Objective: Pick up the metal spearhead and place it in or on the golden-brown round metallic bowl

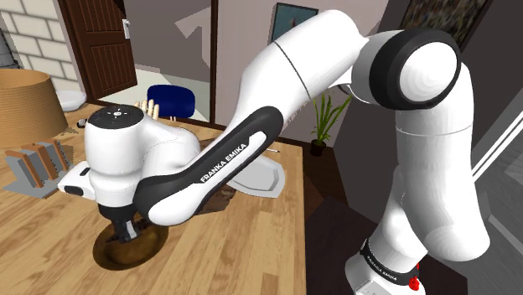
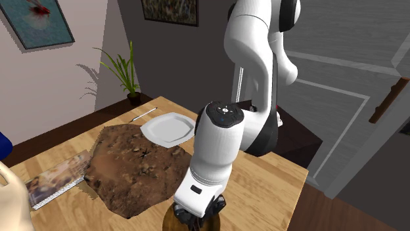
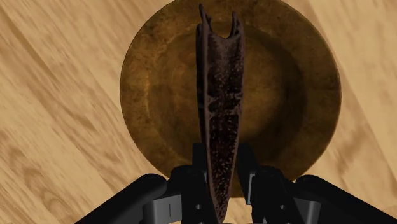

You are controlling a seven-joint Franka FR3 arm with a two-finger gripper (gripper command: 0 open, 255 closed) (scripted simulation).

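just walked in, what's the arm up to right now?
The white Franka arm has its jaws shut on a dark, rusty spearhead, which hangs over the middle of the golden-brown round bowl on the wooden table. It is not released yet; whether its tip touches the bowl cannot be told.

A light wooden table (image 1: pixel 260 251) stands on a dark floor (image 1: pixel 335 218). Beyond it, a dark panelled wooden door (image 1: pixel 96 42) sits beside a white brick wall (image 1: pixel 33 38). A blue chair (image 1: pixel 172 99) waits at the far edge. A potted plant (image 2: pixel 125 69) grows against the pale wall, near a framed picture (image 2: pixel 36 23).
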